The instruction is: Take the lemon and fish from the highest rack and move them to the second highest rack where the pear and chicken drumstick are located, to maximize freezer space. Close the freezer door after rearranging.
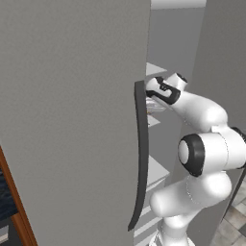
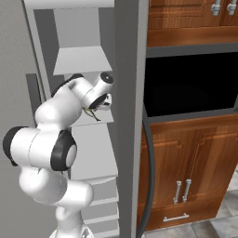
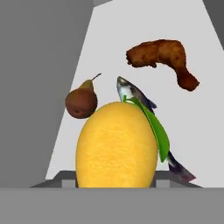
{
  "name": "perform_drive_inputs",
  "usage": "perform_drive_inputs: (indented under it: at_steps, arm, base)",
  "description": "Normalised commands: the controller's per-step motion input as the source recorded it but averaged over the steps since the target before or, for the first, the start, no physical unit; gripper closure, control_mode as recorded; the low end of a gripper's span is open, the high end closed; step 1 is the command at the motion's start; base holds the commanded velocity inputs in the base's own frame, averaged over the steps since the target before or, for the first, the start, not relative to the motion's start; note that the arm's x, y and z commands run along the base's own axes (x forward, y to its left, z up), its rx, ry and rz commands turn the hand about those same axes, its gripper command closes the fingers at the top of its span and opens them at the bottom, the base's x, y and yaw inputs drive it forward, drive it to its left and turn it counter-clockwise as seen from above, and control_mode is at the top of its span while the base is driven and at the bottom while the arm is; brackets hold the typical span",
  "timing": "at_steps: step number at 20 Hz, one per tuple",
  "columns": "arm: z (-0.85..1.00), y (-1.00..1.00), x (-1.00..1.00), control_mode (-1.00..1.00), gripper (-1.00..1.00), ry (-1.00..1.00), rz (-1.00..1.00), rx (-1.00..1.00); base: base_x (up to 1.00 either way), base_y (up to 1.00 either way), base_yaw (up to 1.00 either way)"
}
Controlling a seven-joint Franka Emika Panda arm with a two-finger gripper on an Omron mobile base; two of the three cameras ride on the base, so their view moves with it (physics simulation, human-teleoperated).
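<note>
Filling the near part of the hand view, the lemon sits between the gripper's part-closed jaws, apparently gripped across its firm, smooth, roundish middle. Beyond it the rack holds the slippery, thin fish just right, pear far left, chicken drumstick farthest right. The freezer door stands open.

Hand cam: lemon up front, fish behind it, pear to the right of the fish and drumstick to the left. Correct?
Sides are swapped. In the hand view the pear sits left of the fish and the drumstick lies to its right. The lemon is in front, with the fish behind it.
</note>
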Motion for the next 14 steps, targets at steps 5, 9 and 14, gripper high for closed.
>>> perform_drive_inputs:
  at_steps: [5, 9, 14]
  arm:
    - [-0.22, 0.18, 0.47, -1.0, 1.0, 0.0, 0.0, 0.0]
    - [-0.21, 0.19, 0.46, -1.0, 1.0, 0.0, 0.0, 0.0]
    - [-0.25, 0.24, 0.38, -1.0, 1.0, 0.0, 0.0, 0.0]
  base:
    - [0.0, 0.0, 0.0]
    - [0.0, 0.0, 0.0]
    - [0.0, 0.0, 0.0]
